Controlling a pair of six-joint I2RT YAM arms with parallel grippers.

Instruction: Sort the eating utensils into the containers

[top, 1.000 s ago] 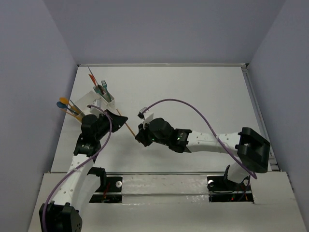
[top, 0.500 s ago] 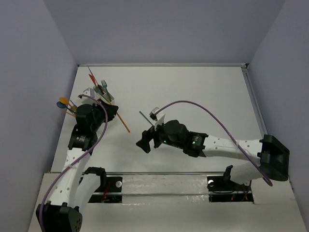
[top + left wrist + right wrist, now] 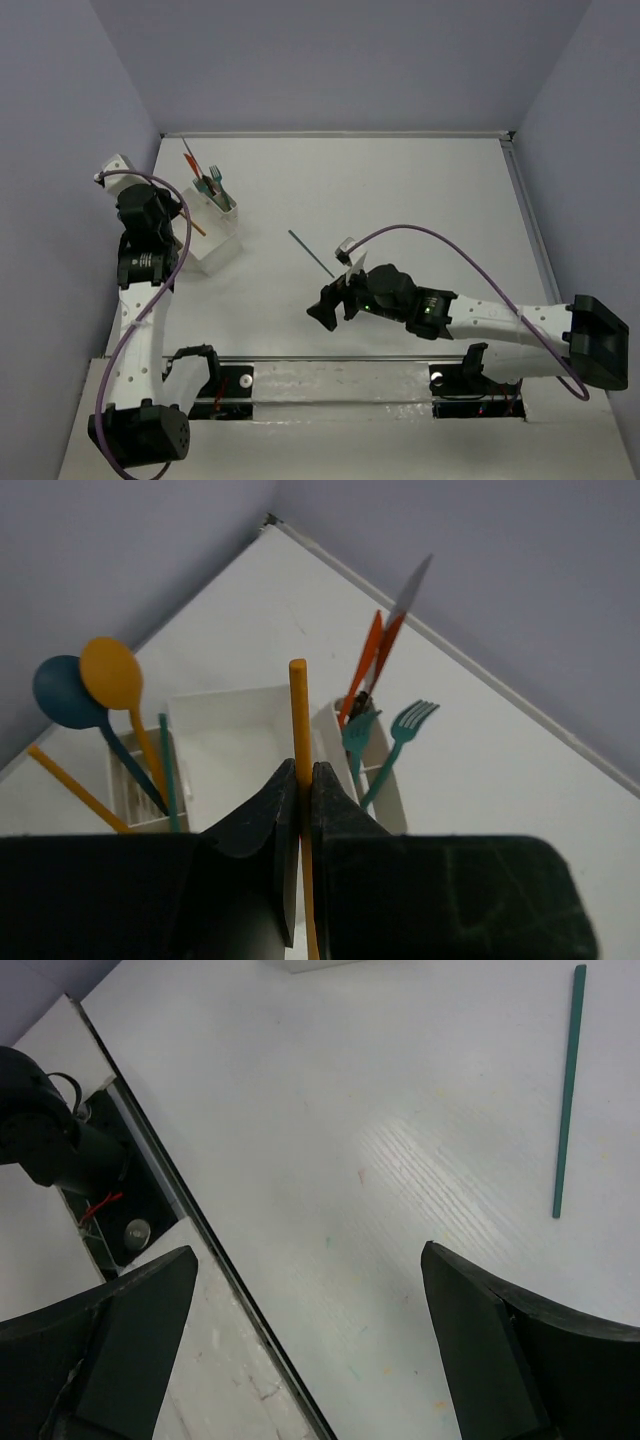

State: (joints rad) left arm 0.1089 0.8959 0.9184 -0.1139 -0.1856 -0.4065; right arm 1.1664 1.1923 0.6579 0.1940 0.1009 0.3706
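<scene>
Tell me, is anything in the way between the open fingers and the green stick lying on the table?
No, nothing visible. The teal stick lies alone on the table, and the right fingers hang open short of it, with only white tabletop between.

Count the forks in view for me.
2. A teal fork and a second teal fork stand side by side, tines up, in the organiser's end compartment, on the right in the left wrist view. More could be hidden deeper inside.
</scene>
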